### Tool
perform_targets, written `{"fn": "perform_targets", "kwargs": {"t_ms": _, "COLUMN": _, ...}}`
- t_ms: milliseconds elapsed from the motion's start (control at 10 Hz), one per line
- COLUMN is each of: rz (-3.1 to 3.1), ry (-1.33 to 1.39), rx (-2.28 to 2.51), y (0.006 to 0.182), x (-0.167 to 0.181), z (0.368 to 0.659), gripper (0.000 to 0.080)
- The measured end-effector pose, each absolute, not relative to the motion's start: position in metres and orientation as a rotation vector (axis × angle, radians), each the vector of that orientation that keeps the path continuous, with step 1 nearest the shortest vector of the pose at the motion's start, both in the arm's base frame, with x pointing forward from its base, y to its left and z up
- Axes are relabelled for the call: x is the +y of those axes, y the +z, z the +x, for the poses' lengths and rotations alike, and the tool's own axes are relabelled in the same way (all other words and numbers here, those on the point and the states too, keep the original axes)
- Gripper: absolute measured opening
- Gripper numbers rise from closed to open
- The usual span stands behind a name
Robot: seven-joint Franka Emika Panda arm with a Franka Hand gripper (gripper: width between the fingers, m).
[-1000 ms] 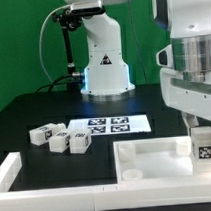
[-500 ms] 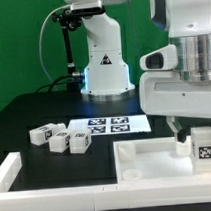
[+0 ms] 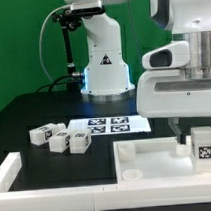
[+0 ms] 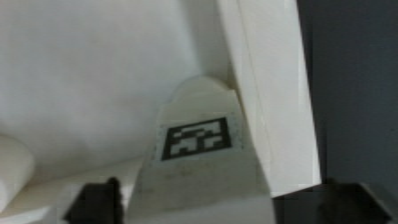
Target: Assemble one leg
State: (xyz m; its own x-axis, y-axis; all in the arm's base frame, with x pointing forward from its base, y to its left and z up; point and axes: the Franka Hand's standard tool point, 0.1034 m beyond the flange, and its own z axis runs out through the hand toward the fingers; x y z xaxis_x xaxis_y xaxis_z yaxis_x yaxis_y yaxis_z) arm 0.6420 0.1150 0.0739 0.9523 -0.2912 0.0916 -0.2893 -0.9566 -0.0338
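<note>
One white leg (image 3: 203, 145) stands upright at the exterior view's right, on the large flat white panel (image 3: 146, 156). My gripper (image 3: 195, 137) is low over it, one dark finger (image 3: 181, 139) beside the leg. In the wrist view the leg (image 4: 199, 140), with its square tag, runs between my two fingers (image 4: 102, 203). The gripper (image 4: 214, 208) is open and straddles the leg with only small gaps. Three more legs (image 3: 58, 142) lie loose on the table at the left.
The marker board (image 3: 107, 123) lies on the black table behind the panel. A white raised border (image 3: 12, 170) runs along the front left. The arm's white base (image 3: 104, 69) stands at the back, before a green curtain.
My hand has turned about its vertical axis above the leg, and a finger now shows beside it. The leg stays in the same place on the panel.
</note>
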Motion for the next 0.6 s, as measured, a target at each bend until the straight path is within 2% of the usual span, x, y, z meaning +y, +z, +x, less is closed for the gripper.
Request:
{"fn": "perform_targets", "kwargs": {"t_ms": 100, "rz": -3.06, "ry": -0.148, "rx": 0.58, "y": 0.0739, "x": 0.1152, "z": 0.6419, "gripper": 0.045}}
{"fn": "perform_targets", "kwargs": {"t_ms": 200, "rz": -3.031, "ry": -0.143, "rx": 0.705, "y": 0.0735, "x": 0.1137, "z": 0.6415, "gripper": 0.0285}}
{"fn": "perform_targets", "kwargs": {"t_ms": 400, "rz": -2.948, "ry": -0.133, "rx": 0.962, "y": 0.0734, "x": 0.1123, "z": 0.6414, "gripper": 0.0285}}
{"fn": "perform_targets", "kwargs": {"t_ms": 600, "rz": -2.726, "ry": -0.081, "rx": 1.427, "y": 0.0733, "x": 0.109, "z": 0.64, "gripper": 0.0285}}
